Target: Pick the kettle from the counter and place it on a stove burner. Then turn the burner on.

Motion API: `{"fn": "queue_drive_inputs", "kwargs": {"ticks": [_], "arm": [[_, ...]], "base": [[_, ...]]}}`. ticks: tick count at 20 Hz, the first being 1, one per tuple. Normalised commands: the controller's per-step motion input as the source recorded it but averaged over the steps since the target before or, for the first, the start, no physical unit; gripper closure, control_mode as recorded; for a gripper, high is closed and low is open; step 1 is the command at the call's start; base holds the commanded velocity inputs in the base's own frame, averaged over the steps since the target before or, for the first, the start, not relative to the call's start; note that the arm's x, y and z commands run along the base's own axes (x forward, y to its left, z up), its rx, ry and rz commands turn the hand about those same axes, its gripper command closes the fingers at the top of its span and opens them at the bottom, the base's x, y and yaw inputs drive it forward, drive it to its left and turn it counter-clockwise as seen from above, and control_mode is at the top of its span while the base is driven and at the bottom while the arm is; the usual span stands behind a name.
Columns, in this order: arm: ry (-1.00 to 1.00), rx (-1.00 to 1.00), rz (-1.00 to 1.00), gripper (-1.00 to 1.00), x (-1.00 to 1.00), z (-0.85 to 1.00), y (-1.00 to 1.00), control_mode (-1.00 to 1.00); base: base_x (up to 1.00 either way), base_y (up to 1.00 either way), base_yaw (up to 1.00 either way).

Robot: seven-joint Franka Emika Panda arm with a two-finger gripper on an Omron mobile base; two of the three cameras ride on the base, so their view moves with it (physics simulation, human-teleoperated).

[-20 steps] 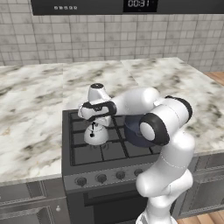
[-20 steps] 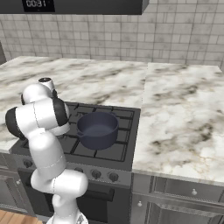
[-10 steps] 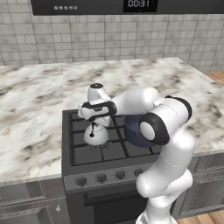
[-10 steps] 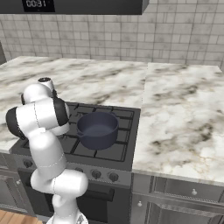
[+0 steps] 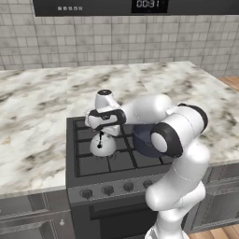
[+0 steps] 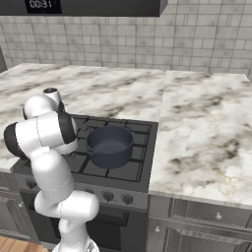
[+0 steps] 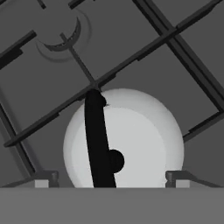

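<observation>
Little has shifted but the jaws — now spread wide, holding nothing, the gripper [image 7: 112,179] hovers over the small silvery-white dome kettle [image 5: 102,145], set on the front-left black gas burner [image 5: 95,161]. Placement looks done; the knob remains.

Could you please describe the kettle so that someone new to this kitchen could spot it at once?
Find the dark cooktop set into the marble counter. On its front left grate sits the kettle, a small silvery-white dome with a thin black handle, far smaller than the dark blue-grey pot beside it.
</observation>
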Motion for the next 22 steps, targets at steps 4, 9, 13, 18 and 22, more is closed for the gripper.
{"fn": "queue_drive_inputs", "kwargs": {"ticks": [4,9,13,18,22], "arm": [[0.0,0.0,-0.03,-1.0,-0.24,0.0,-0.32,-1.0],[0.0,0.0,-0.05,-1.0,-0.37,0.0,-0.41,-1.0],[-0.04,0.0,0.0,-1.0,-0.27,0.21,-0.09,-1.0],[-0.15,-0.01,0.0,-1.0,-0.02,0.45,0.19,-1.0],[-0.14,-0.02,0.0,-1.0,0.0,0.46,0.25,-1.0]], "base": [[0.0,0.0,0.0],[0.0,0.0,0.0],[0.0,0.0,0.0],[0.0,0.0,0.0],[0.0,0.0,0.0]]}}
